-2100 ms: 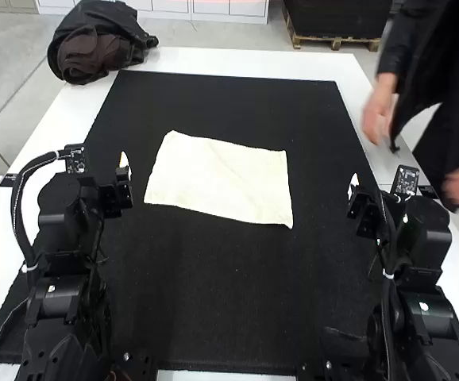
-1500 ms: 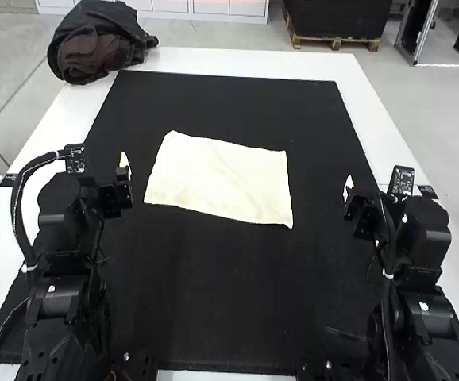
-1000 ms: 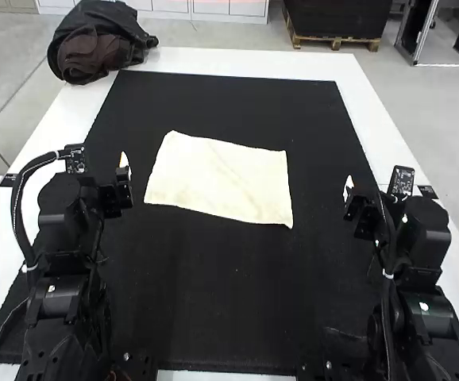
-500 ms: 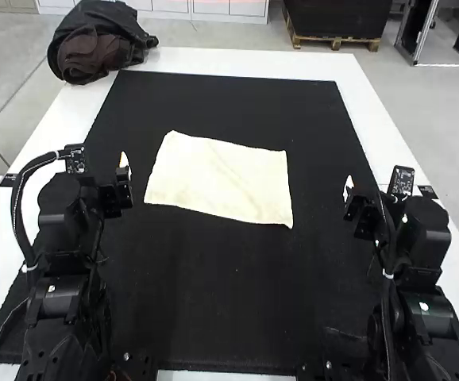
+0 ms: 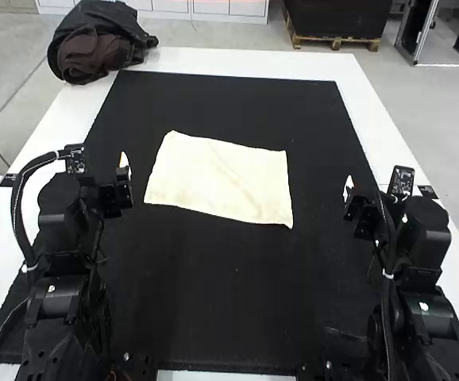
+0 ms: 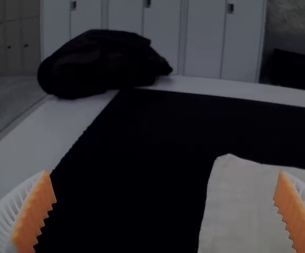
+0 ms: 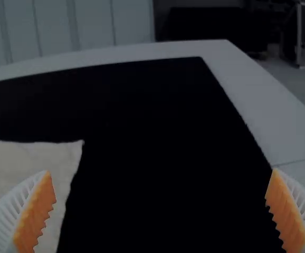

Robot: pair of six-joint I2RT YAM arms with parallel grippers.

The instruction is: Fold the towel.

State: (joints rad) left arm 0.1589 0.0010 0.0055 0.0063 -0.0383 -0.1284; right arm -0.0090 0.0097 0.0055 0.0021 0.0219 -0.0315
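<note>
In the high view the towel (image 5: 220, 178) lies spread on the black mat (image 5: 214, 302), long axis roughly nine-to-three o'clock. The left fingers (image 6: 35, 213), apart and empty, are nearer, towel at three; the right fingers (image 7: 35, 213), also apart and empty, have it at nine.

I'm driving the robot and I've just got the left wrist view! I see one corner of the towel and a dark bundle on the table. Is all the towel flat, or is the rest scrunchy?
Observer: It's flat. From high up, the whole towel lies spread on the black mat.
Operator: What about the other side? Is that one ready to grab?
Observer: The right gripper has its fingers wide apart.
Operator: Is it touching the towel?
Observer: No, the high view shows a strip of mat between it and the towel's right edge.
</note>
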